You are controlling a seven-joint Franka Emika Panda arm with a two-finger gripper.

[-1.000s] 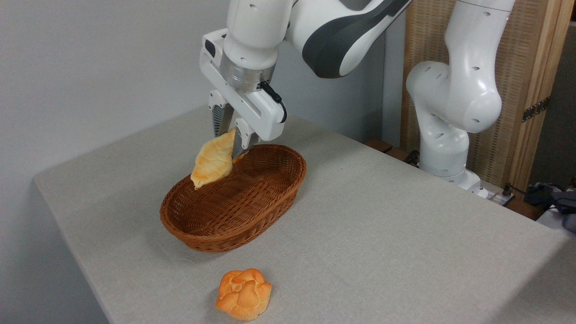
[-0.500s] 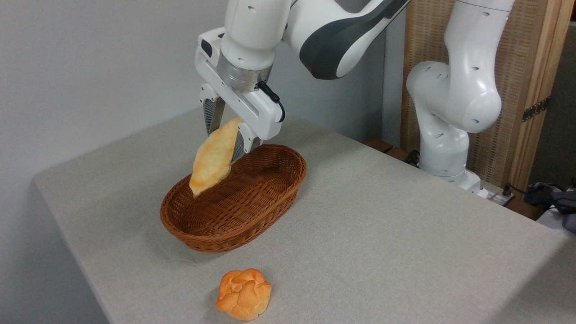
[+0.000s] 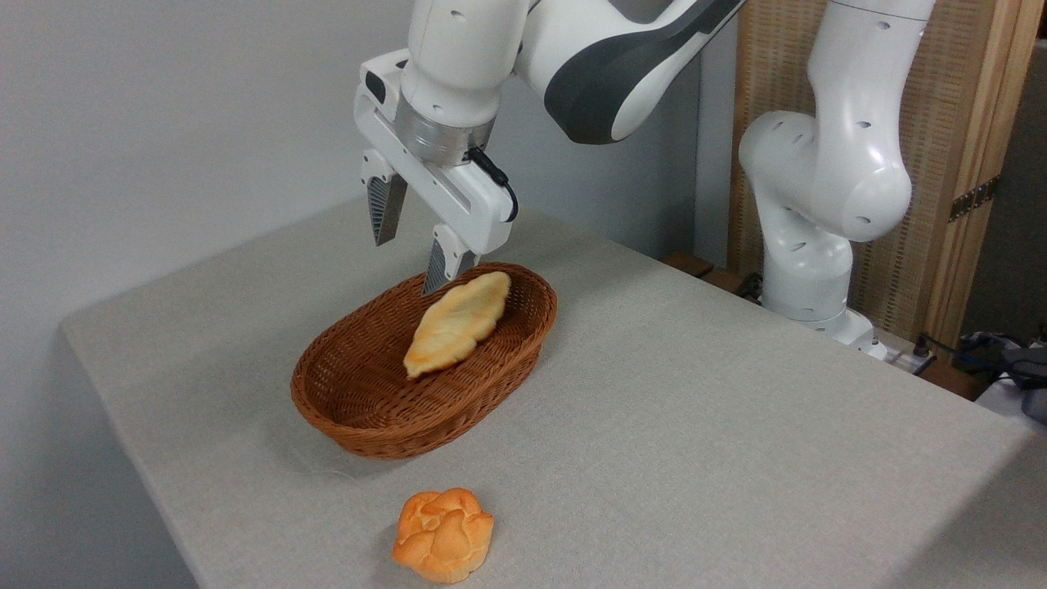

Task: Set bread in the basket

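Hanging above the far end of the basket, the white two-finger gripper (image 3: 411, 241) has its ribbed fingers spread wide apart and holds nothing. Just below it, the long, flat, pale golden leaf-shaped bread (image 3: 456, 324) lies inside the oval brown woven wicker basket (image 3: 360, 409), its browned tip pointing toward the near left. A small round orange knotted bun (image 3: 443, 535) sits on the grey tablecloth (image 3: 695, 425), nearer than the basket and apart from it.
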